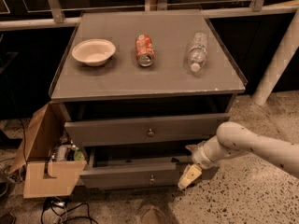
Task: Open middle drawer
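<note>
Gripper [189, 177] sat low at the end of my arm [261, 146], at the right part of the middle drawer [126, 175] front, right of its knob [152, 177]. It was released, not clenched. Middle drawer stood partly out, below the top drawer [117, 130], also ajar. On the cabinet top [117, 83]: bowl [93, 52], can [145, 50], bottle [197, 51]. Cardboard box [44, 167] lay at left.

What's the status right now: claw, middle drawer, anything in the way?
Gripper low, at right end of middle drawer front. Drawer looks partly pulled out, its knob free. Cardboard box close beside its left end.
</note>
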`<state>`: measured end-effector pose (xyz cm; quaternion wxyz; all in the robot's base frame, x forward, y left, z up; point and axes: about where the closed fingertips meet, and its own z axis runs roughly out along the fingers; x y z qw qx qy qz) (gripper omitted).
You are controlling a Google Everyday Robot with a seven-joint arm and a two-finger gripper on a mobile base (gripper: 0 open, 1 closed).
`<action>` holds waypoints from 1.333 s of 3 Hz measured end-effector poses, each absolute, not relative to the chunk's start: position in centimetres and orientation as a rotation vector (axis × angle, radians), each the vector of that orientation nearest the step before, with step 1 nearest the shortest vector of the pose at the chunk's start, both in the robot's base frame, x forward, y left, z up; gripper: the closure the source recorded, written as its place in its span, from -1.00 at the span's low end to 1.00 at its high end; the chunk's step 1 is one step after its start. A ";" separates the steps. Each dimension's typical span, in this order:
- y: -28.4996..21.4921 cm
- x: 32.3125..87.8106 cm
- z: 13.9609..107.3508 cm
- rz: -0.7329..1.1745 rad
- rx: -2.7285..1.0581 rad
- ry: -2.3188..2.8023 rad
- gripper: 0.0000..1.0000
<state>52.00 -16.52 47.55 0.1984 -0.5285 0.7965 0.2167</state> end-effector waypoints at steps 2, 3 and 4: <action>-15.2 50.8 42.5 0.668 -1.525 2.323 -1.00; -15.7 48.8 41.0 0.700 -1.515 2.364 -1.00; -15.7 48.8 41.3 0.700 -1.515 2.364 -1.00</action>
